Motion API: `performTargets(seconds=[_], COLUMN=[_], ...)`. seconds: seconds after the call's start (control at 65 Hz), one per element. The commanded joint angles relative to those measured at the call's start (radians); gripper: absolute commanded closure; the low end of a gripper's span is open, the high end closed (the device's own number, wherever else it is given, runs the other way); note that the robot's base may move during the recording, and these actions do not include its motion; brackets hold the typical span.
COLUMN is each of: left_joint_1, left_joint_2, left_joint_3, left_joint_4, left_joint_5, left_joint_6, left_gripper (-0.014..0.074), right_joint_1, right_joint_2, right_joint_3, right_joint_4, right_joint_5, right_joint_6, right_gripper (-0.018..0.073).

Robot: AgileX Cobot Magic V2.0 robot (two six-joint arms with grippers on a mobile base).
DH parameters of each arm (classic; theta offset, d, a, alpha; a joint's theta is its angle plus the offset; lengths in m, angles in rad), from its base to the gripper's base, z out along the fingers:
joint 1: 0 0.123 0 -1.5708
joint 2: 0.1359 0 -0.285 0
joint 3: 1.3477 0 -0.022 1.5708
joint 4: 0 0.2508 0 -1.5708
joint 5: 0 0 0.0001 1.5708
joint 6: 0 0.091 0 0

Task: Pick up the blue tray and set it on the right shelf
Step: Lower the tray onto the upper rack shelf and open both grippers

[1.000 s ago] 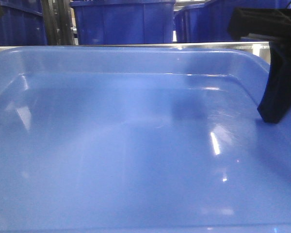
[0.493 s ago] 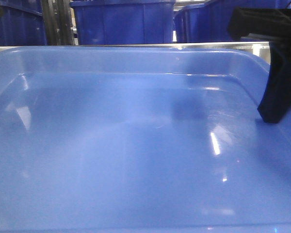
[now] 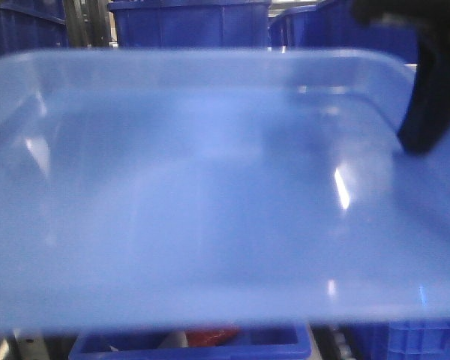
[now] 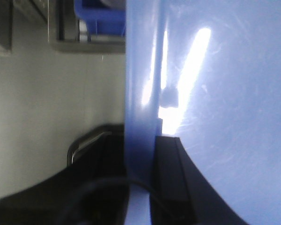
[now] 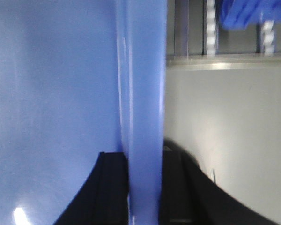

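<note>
Left pincer (image 4: 140, 161): jaws clamped on rim of blue tray (image 4: 225, 117), one finger on each side of wall. Tray spans gap between both pincers. Dark-blue bins (image 3: 187, 22) beyond far rim. Right pincer (image 5: 141, 185): clamped on opposite rim, same way. Front view blurred.

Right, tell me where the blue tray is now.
The blue tray fills the front view, held by its side rims between the left gripper and the right gripper, with dark-blue bins behind it.
</note>
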Motion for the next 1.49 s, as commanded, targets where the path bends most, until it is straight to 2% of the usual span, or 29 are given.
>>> performTargets(seconds=[0.0, 0.123, 0.2, 0.354, 0.416, 0.539, 0.77, 0.939, 1.17, 1.278, 1.37, 1.478], left_joint_1=[-0.002, -0.001, 0.022, 0.098, 0.122, 0.168, 0.228, 0.248, 0.256, 0.264, 0.283, 0.312], left_joint_2=[-0.02, 0.003, 0.045, 0.164, 0.212, 0.312, 0.442, 0.519, 0.578, 0.58, 0.58, 0.585], left_joint_3=[-0.092, -0.177, -0.253, -0.441, -0.512, -0.638, -0.769, -0.786, -0.786, -0.786, -0.786, -0.784], left_joint_4=[0.028, 0.092, 0.124, 0.138, 0.138, 0.138, 0.138, 0.138, 0.133, 0.138, 0.143, 0.14], left_joint_5=[-0.069, -0.089, -0.089, -0.133, -0.154, -0.196, -0.344, -0.429, -0.406, -0.401, -0.362, -0.32], left_joint_6=[0.001, 0.001, 0.001, 0.015, 0.049, 0.051, 0.051, 0.051, 0.051, 0.051, 0.051, 0.051], left_gripper=[0.0645, 0.0645, 0.0645, 0.0645, 0.0645, 0.0645, 0.0629, 0.0514, 0.0386, 0.0351, 0.0349, 0.0349], right_joint_1=[-0.006, -0.018, -0.03, -0.046, -0.06, -0.102, -0.156, -0.176, -0.177, -0.177, -0.177, -0.177], right_joint_2=[-0.02, 0.011, 0.057, 0.187, 0.247, 0.366, 0.572, 0.672, 0.719, 0.726, 0.735, 0.746], right_joint_3=[-0.115, -0.241, -0.342, -0.544, -0.639, -0.792, -1.025, -1.095, -1.098, -1.098, -1.098, -1.098], right_joint_4=[-0.029, -0.05, -0.05, -0.05, -0.05, -0.05, -0.049, -0.049, -0.051, -0.067, -0.098, -0.117], right_joint_5=[-0.049, -0.045, -0.044, -0.047, -0.054, -0.064, -0.099, -0.109, -0.066, -0.052, -0.035, -0.028], right_joint_6=[-0.006, -0.012, -0.042, -0.102, -0.102, -0.102, -0.104, -0.104, -0.104, -0.107, -0.109, -0.109], right_gripper=[0.0398, 0.0398, 0.0398, 0.0398, 0.0398, 0.0398, 0.0398, 0.0398, 0.0393, 0.0316, 0.0197, 0.0141])
